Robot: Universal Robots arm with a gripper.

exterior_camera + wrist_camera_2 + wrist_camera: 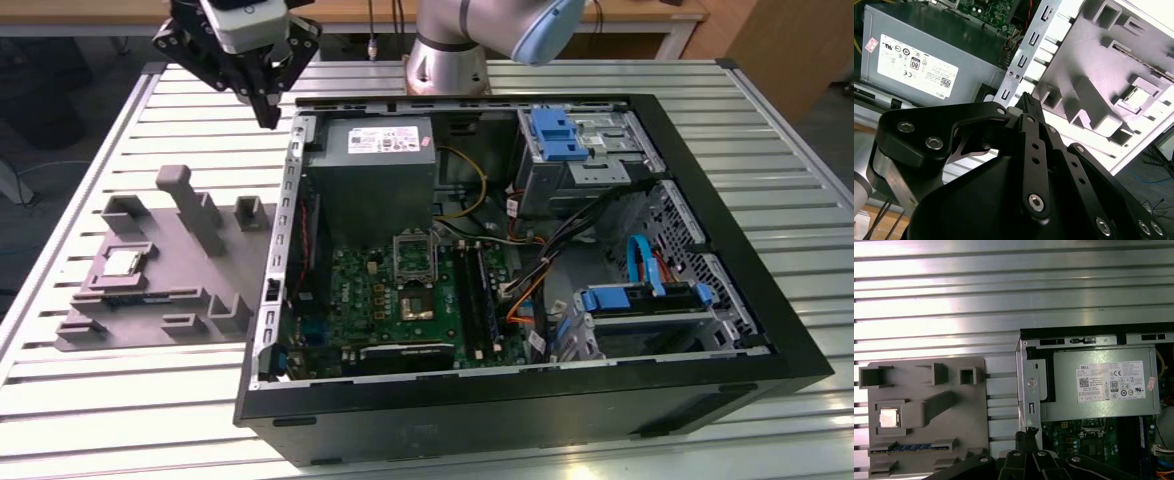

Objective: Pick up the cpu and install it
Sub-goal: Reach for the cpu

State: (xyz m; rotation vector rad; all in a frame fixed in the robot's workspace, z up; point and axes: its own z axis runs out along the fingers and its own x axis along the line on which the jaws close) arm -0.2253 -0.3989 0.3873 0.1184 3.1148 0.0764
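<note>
The cpu [123, 262], a small square chip with a shiny metal top, lies flat in a pocket of the grey moulded tray [160, 300] at the exterior view's left. Both wrist views show it too, the cpu [1136, 97] and the cpu [888, 417] resting in the tray. My gripper [271, 115] hangs high above the table beside the far left corner of the open computer case [747, 330], well away from the chip. Its fingertips [1026, 100] meet with nothing between them. The motherboard's socket [414, 255] sits open inside the case.
A grey power supply [380, 170] fills the case's far left corner. Drive cages with blue clips [561, 135] and bundled cables [587, 240] occupy the right half. The tray carries upright blocks [194, 205]. The slatted metal table [134, 400] surrounds everything.
</note>
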